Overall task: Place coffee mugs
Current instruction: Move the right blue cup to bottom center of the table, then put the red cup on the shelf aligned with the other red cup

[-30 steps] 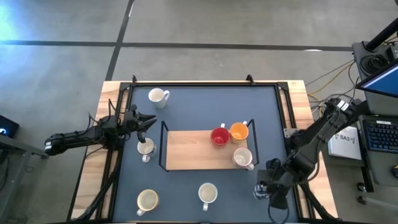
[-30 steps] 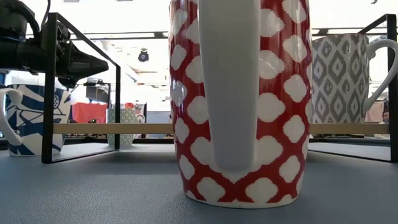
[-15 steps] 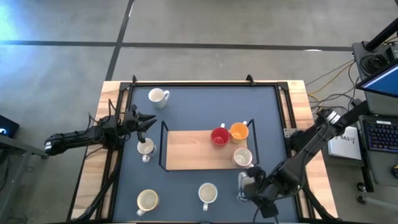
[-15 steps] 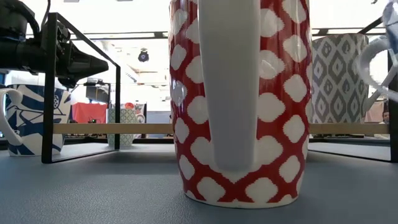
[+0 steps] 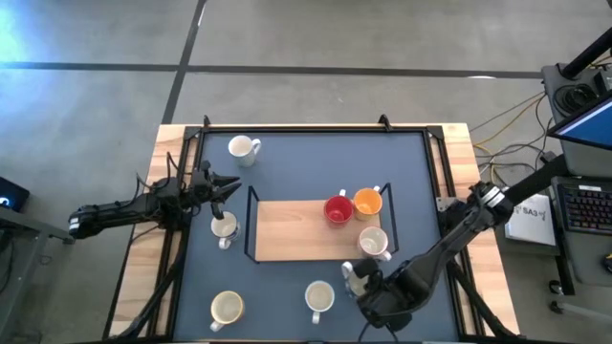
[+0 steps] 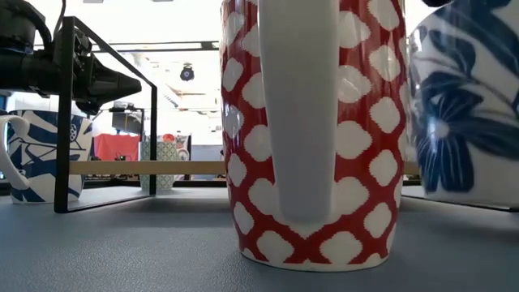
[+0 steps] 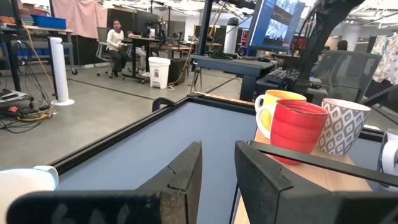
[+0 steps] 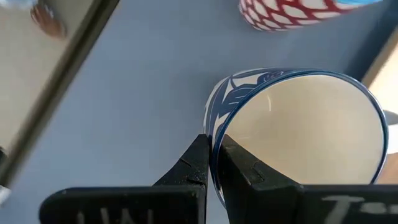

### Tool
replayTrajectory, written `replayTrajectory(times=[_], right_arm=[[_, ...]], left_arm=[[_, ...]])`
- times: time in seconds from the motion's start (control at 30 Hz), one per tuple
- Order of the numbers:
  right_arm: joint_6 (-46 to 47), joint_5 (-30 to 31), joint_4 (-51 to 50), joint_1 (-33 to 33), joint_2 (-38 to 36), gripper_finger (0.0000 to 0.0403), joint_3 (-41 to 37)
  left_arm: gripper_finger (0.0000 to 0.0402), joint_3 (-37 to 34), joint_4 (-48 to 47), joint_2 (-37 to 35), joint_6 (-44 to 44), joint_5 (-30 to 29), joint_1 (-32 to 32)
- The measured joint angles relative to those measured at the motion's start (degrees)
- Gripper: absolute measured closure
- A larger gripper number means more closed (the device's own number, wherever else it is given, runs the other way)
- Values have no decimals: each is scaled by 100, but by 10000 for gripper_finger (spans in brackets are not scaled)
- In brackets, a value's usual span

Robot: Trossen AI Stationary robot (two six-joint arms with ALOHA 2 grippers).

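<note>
Right hand (image 8: 211, 163) pinches the blue-patterned mug's (image 8: 298, 134) rim, arm stretched low.

In the low view, the red-and-white patterned mug (image 6: 312, 134) fills the centre, its top cut off by the edge. It hides most of the wooden shelf (image 6: 146, 168) behind. The blue-flowered mug (image 6: 466, 105) is blurred and cut at the right edge. In the high view, the right gripper (image 5: 356, 277) is at a mug near the shelf.

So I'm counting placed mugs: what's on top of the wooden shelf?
Three mugs: red mug, orange mug, and a patterned white mug. Under the shelf is hidden from above.
</note>
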Motion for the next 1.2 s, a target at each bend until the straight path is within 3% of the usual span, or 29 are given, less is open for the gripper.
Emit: replayTrajectory(times=[0.4,0.73,1.0,1.2], right_arm=[[-510,-87,-3,-356,101,384,38],[-466,-81,-18,-404,116,306,51],[259,-88,-503,-428,74,294,691],[1564,-44,-298,-681,95,308,1210]], left_arm=[[323,0,2,0,1,0,1],[323,0,2,0,2,0,0],[323,0,2,0,0,0,1],[323,0,2,0,1,0,1]])
